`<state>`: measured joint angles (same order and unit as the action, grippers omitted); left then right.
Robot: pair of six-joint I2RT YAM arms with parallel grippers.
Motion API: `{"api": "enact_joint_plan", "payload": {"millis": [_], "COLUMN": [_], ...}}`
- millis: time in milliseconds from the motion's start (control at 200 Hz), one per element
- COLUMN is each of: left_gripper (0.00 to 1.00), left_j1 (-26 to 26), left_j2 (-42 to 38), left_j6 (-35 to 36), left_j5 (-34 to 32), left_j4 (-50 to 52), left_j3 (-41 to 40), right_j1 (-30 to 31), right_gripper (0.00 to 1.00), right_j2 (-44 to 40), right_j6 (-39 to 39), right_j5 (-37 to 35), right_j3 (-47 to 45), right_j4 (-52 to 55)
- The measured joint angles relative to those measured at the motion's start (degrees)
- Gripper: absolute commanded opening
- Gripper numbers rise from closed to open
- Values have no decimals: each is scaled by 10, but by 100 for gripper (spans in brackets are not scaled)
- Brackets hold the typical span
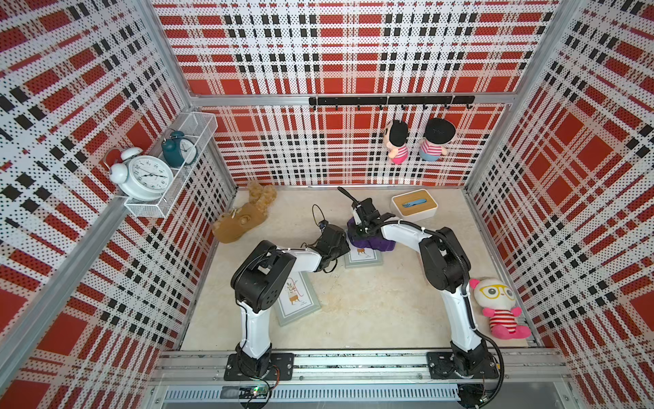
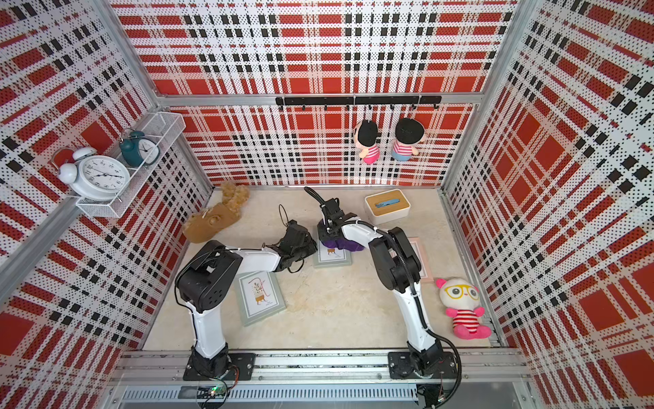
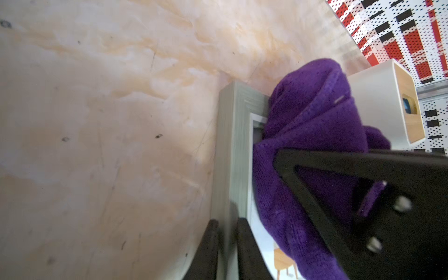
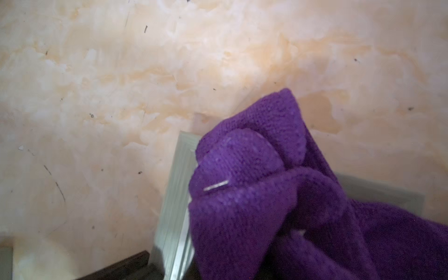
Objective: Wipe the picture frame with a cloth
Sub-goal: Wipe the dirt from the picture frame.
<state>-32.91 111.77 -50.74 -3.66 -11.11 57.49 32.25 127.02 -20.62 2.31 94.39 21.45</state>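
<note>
Marbled surface: right claw clamps purple cloth on picture frame; left claw pinches frame's nine-o'clock edge

Both top views were bright, evenly lit and sharp, the plaid walls bowing at the edges; shadows on the surface lay soft. Wrist views were warmer and blurred, smearing the cloth and picture frame

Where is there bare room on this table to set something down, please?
Widest: the table front, between the near frame and the panda. Smaller: at the back, between the brown plush and the right arm. Crowded: the centre, around the cloth on the middle frame.
</note>
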Motion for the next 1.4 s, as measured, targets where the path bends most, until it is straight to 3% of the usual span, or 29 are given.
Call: {"api": "enact_joint_plan", "payload": {"millis": [190,406,742,1077,1182,1398], "left_gripper": [17,17,17,17,16,12], "left_j1": [0,-1,-2,-2,-3,-7], "left_j2": [0,0,0,0,1,5], "left_j6": [2,2,3,6,5,-12], "left_j5": [0,0,1,2,3,4], "left_j4": [-1,-1,-2,-7,-8,-23], "left_j3": [0,0,0,-1,-1,-1], "right_j1": [1,-1,3,-28,-24,3], "right_gripper": [0,0,0,0,0,0], "right_j2": [-131,-214,-122,45,34,-92], "right_j6": [13,25,0,25,35,43], "right_j5": [-48,-96,-58,-95,-100,-101], "right_j3": [-149,-150,-136,133,105,-89], "right_j4": [24,75,75,163,153,109]}}
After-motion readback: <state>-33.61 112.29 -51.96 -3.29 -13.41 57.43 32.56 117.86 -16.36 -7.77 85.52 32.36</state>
